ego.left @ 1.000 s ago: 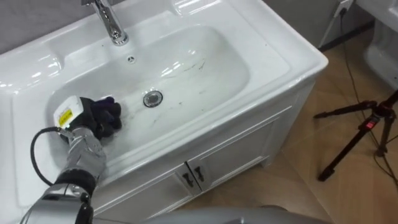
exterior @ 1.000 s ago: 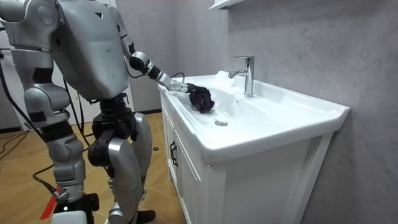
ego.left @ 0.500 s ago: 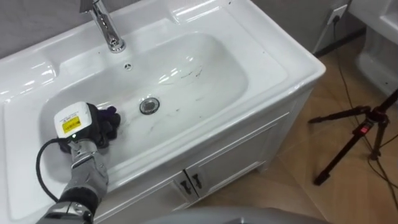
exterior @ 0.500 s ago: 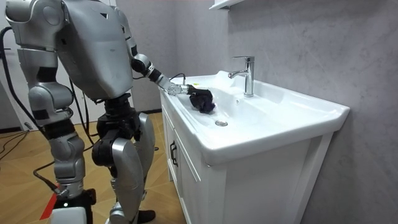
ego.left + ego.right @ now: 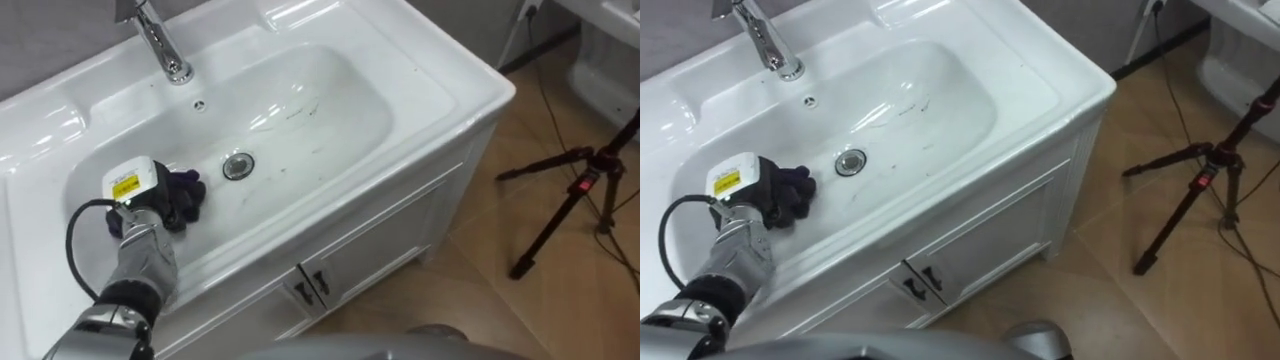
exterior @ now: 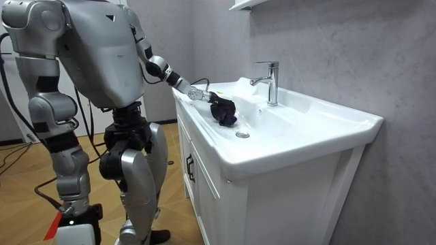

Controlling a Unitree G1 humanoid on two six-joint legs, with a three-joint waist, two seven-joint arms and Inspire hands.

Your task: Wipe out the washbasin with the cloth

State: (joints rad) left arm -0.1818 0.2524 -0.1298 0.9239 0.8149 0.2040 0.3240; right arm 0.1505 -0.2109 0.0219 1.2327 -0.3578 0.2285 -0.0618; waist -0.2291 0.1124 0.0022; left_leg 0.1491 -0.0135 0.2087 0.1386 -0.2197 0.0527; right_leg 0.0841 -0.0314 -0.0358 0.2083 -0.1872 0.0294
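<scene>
A white basin (image 5: 330, 110) is set in a white vanity top, with a chrome drain (image 5: 237, 166) in its middle and thin dark marks (image 5: 300, 112) on its floor beyond the drain. My left hand (image 5: 135, 190) is down in the basin's left end, fingers curled on a dark purple cloth (image 5: 186, 196) that rests on the basin floor just left of the drain. In the room view the same cloth (image 6: 223, 112) hangs bunched from that hand over the basin's near side. My right arm hangs at my side, its hand (image 6: 76, 216) low by my leg.
A chrome tap (image 5: 160, 45) stands behind the basin. Below the top are white cabinet doors (image 5: 310, 285) with small handles. A black tripod (image 5: 580, 190) stands on the wooden floor to the right. I stand close against the vanity's front.
My left hand has slid the cloth a little along the basin floor, first back toward me, then right toward the drain. The head camera has shifted slightly.
</scene>
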